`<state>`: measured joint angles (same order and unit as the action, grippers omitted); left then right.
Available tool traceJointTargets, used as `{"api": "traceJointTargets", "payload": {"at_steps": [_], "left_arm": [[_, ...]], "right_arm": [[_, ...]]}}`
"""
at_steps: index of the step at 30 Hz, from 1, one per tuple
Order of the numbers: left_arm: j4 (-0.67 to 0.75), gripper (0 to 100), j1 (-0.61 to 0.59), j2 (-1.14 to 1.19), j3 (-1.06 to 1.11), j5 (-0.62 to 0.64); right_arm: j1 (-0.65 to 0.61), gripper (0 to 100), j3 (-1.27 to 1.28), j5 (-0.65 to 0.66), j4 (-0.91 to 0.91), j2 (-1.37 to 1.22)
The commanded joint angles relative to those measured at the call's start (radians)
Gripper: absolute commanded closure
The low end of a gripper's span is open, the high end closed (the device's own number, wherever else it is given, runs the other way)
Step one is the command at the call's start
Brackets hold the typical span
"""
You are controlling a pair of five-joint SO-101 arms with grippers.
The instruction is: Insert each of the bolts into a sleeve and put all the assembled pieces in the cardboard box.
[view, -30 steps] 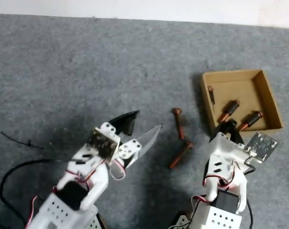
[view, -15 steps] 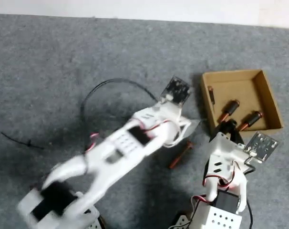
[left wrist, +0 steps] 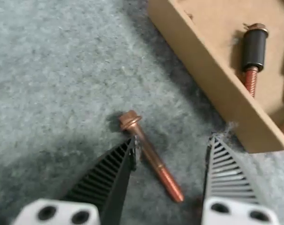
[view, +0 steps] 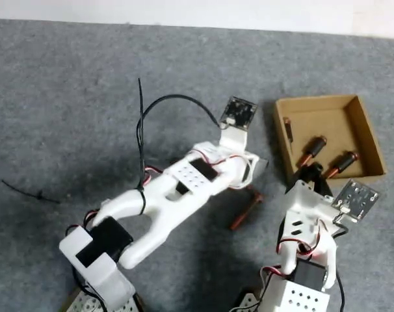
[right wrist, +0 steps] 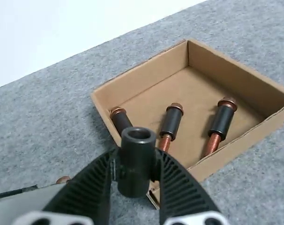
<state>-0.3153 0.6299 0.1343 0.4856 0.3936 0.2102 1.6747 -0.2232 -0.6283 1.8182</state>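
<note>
My left gripper (left wrist: 172, 140) stands open just above the grey mat, its fingers on either side of a loose copper bolt (left wrist: 149, 152) that lies close to the cardboard box (left wrist: 212, 79). In the high view the left arm stretches across to the box's left side, and a second bolt (view: 247, 209) lies just below its wrist. My right gripper (right wrist: 137, 157) is shut on a black sleeve (right wrist: 137, 159), held upright at the near left corner of the box (right wrist: 146, 77). Three bolts in sleeves (right wrist: 169, 124) lie inside the box (view: 317, 99).
The left arm's black cable (view: 142, 123) loops up over the mat's middle. A thin black cable tie (view: 28, 192) lies at the far left. The right arm's base (view: 301, 286) stands below the box. Open mat stretches behind and left of the box.
The left arm has swung from the lower left across the mat to the bolts beside the box, now covering one of them. The right arm has kept still with the sleeve.
</note>
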Motion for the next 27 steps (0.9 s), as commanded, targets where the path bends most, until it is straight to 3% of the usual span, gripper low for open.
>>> {"api": "traceJointTargets", "payload": {"at_steps": [1, 7, 15, 27], "left_arm": [[-0.002, 77, -0.028, -0.013, -0.047, 0.011], [-0.08, 77, -0.015, -0.013, -0.004, 0.012], [-0.081, 77, 0.001, 0.013, -0.01, 0.012], [-0.242, 77, 0.041, 0.237, -0.302, 0.008]], "right_arm": [[0.01, 99.4, 0.071, 0.005, -0.001, 0.021], [0.01, 99.4, 0.073, 0.005, -0.001, 0.021], [0.01, 99.4, 0.073, 0.005, -0.001, 0.021], [0.01, 99.4, 0.073, 0.005, -0.001, 0.021]]}}
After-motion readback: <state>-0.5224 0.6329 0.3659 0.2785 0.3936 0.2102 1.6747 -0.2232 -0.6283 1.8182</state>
